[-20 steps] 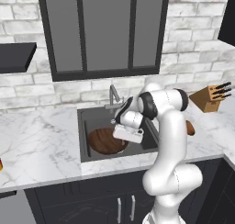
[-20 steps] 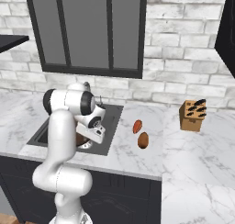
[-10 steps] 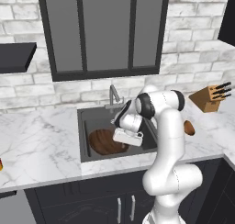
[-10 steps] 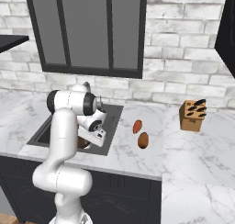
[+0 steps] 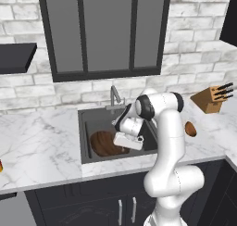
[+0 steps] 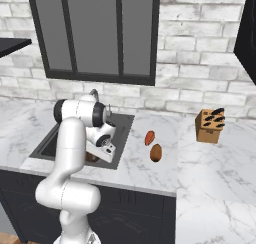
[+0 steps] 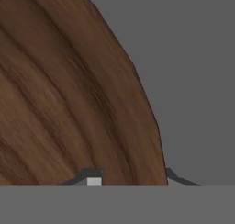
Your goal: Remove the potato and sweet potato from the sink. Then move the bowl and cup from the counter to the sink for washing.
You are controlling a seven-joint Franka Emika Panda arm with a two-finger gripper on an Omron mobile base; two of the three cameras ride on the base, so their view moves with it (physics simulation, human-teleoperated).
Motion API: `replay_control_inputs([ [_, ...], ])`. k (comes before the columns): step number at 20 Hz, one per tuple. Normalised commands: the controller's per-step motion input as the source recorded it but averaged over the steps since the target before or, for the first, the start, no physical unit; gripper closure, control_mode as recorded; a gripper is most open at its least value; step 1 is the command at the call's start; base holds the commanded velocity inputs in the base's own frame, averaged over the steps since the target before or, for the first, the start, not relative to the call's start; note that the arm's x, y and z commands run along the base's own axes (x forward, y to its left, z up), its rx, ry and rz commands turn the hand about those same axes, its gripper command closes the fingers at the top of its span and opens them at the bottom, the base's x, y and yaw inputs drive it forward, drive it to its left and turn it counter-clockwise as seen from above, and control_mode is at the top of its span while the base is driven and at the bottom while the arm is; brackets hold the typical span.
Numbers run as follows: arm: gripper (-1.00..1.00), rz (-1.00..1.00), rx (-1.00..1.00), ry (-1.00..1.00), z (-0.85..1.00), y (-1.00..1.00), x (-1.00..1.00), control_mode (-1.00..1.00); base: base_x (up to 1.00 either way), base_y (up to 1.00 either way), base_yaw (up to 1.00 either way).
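The bowl (image 5: 105, 144) lies inside the sink (image 5: 92, 121), on its floor, toward the front left part of the basin. The hand (image 5: 127, 141) is low in the sink, at the right rim of the bowl. In the hand view the wooden rim of the bowl (image 7: 82, 103) passes between the two fingertips (image 7: 93, 176), one on each side of it, but I cannot tell if they press on the wood or stand a little apart from it. The sweet potato (image 6: 149, 137) and the potato (image 6: 156, 152) lie on the desk (image 6: 150, 173) to the right of the sink, close to each other, the potato nearer to the front edge. A knife block (image 6: 209, 125) stands farther right of the sink, by the wall.
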Motion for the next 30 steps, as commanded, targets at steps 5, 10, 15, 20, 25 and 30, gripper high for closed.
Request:
replay_control_inputs([
  [5, 1.00, 0.00, -0.01, 0.00, -0.14, 0.13, 0.11, -1.00, 0.00, 0.00, 0.00],
  [10, 1.00, 0.00, -0.03, 0.00, -0.16, 0.13, 0.12, -1.00, 0.00, 0.00, 0.00],
  [15, 1.00, 0.00, -0.07, 0.00, -0.15, 0.07, 0.04, -1.00, 0.00, 0.00, 0.00],
  [20, 1.00, 0.00, -0.03, 0.00, -0.05, 0.14, 0.00, -1.00, 0.00, 0.00, 0.00],
  [25, -1.00, 0.00, 0.00, 0.00, 0.00, 0.19, 0.00, -1.00, 0.00, 0.00, 0.00],
  [30, -1.00, 0.00, 0.00, 0.00, 0.02, 0.11, 0.00, -1.00, 0.00, 0.00, 0.00],
])
